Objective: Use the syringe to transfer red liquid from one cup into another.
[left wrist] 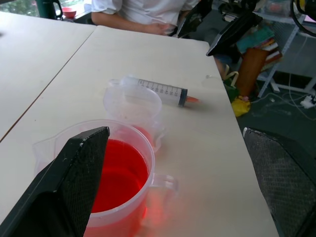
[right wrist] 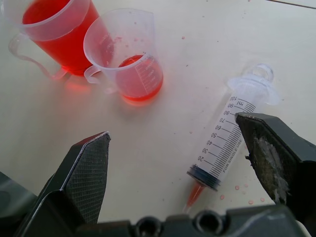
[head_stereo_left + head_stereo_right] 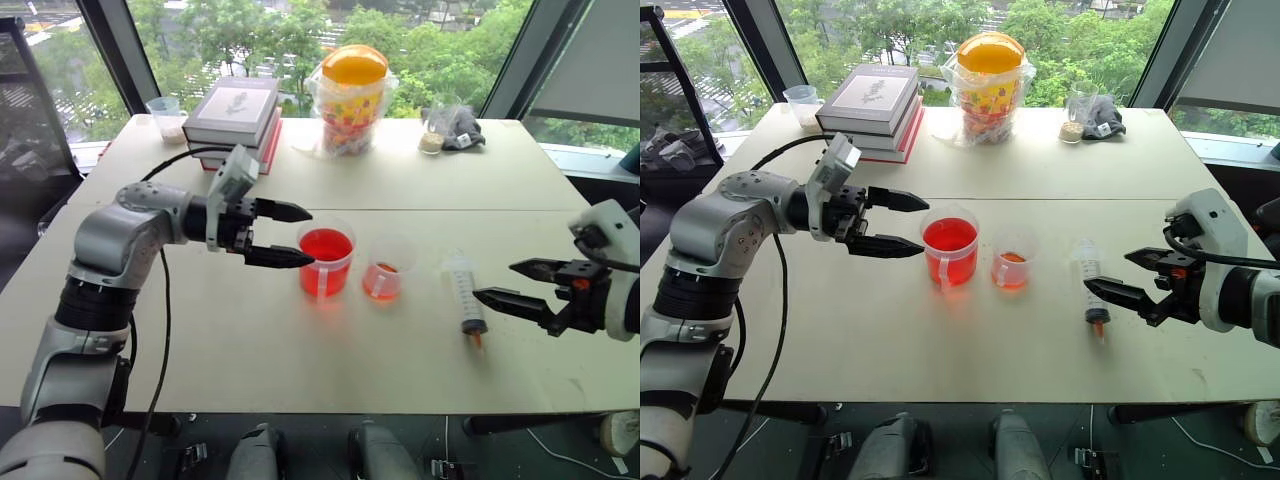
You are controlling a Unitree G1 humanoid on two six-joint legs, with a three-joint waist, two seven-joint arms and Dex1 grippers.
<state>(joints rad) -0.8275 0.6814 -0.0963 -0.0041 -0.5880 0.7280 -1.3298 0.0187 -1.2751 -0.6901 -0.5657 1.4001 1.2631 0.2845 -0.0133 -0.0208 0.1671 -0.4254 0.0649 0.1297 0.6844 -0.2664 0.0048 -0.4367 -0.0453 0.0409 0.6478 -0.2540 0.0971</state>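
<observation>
My right gripper [image 3: 512, 283] gapes wide, empty, with the syringe [image 3: 464, 293] at its nine o'clock. My left gripper [image 3: 287, 234] gapes wide beside the larger cup [image 3: 326, 262]. I judge pickup is next: close on the barrel.

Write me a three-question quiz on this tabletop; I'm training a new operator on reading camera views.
1. True or false: the large clear plastic syringe with the orange-red tip is held by the right gripper.
2. Which stands nearer the syringe: A) the larger clear plastic cup full of red liquid, or B) the smaller clear plastic cup with a little red liquid at the bottom?
3. Fill in: the left gripper is ____ beside the larger cup, holding nothing.

Key:
1. False. It lies flat on the pale table, below and to the left of the open fingers, not gripped.
2. B.
3. Open.
</observation>
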